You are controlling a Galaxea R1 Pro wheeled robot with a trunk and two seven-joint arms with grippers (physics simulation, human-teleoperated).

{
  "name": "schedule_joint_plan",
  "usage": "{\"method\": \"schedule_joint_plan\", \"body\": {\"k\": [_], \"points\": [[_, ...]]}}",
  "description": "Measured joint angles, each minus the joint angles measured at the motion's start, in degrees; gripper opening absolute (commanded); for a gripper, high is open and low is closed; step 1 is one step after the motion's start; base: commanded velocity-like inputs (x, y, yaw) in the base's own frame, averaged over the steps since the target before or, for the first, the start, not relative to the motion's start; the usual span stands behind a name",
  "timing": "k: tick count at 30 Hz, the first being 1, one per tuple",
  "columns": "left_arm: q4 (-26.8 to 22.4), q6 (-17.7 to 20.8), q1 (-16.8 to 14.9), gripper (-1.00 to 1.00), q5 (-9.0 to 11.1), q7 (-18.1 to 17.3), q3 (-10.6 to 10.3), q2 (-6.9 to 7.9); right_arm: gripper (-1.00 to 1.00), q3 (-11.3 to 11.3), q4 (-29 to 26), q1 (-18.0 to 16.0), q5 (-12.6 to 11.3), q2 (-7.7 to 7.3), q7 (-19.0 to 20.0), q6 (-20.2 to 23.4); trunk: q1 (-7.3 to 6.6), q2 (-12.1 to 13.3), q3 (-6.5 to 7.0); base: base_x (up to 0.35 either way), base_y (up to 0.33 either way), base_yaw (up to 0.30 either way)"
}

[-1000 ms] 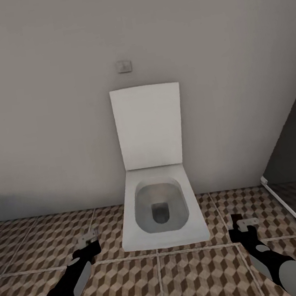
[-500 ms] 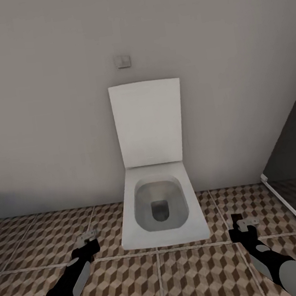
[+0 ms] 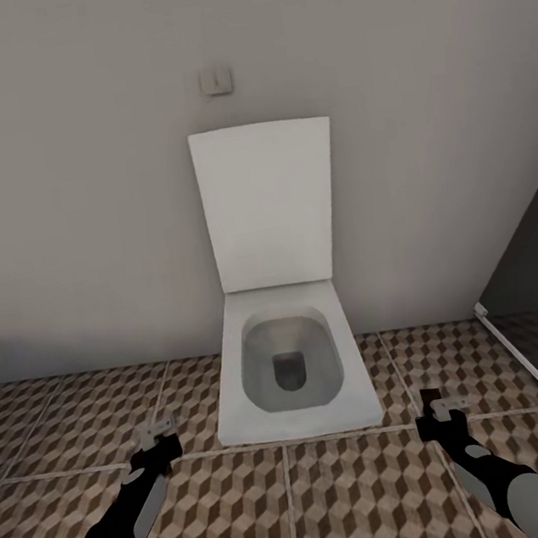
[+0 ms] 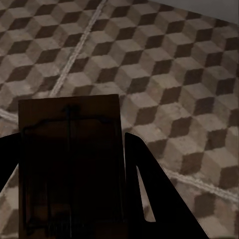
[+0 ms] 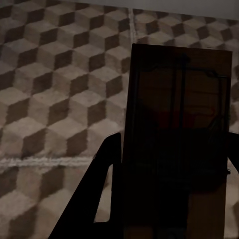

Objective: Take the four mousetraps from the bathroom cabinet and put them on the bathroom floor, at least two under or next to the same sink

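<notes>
Two mousetraps are in hand. In the left wrist view a flat tan-brown mousetrap [image 4: 69, 159] with dark wire lies between the dark fingers [image 4: 149, 199], above the cube-patterned bathroom floor [image 4: 189, 74]. The right wrist view has another mousetrap [image 5: 179, 134] held the same way over the floor [image 5: 50, 99]. In the head view my left gripper [image 3: 159, 430] and right gripper [image 3: 443, 409] hang low over the floor [image 3: 352, 497], on either side of a toilet. The cabinet and the sink are out of view.
A white toilet [image 3: 292, 368] with its lid raised stands straight ahead against a grey wall. A small wall plate [image 3: 215, 81] sits above it. A dark glass panel with a pale frame [image 3: 529, 292] runs along the right. Bare tiles lie on both sides of the toilet.
The whole head picture has shifted: the toilet looks a little larger and the wall plate sits higher, so the camera moved. Both arms keep their pose and their hold.
</notes>
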Motion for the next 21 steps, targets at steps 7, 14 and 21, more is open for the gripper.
{"method": "schedule_joint_plan", "body": {"k": [7,14,21], "points": [[0.0,0.0,0.0,-1.00,0.0,-0.1,0.0,0.18,-1.00,0.0,0.0,0.0,0.0,0.05,0.0,0.0,0.07,0.0,-0.67,0.000,0.000,0.000],[0.0,-0.1,0.0,-1.00,0.0,-0.3,0.0,0.30,-1.00,0.0,0.0,0.0,0.0,0.04,0.0,0.0,0.07,0.0,-0.67,0.000,0.000,0.000],[0.0,-0.2,0.0,-1.00,0.0,-0.3,0.0,0.27,-1.00,0.0,0.0,0.0,0.0,0.06,0.0,0.0,0.07,0.0,-0.67,0.000,0.000,0.000]]}}
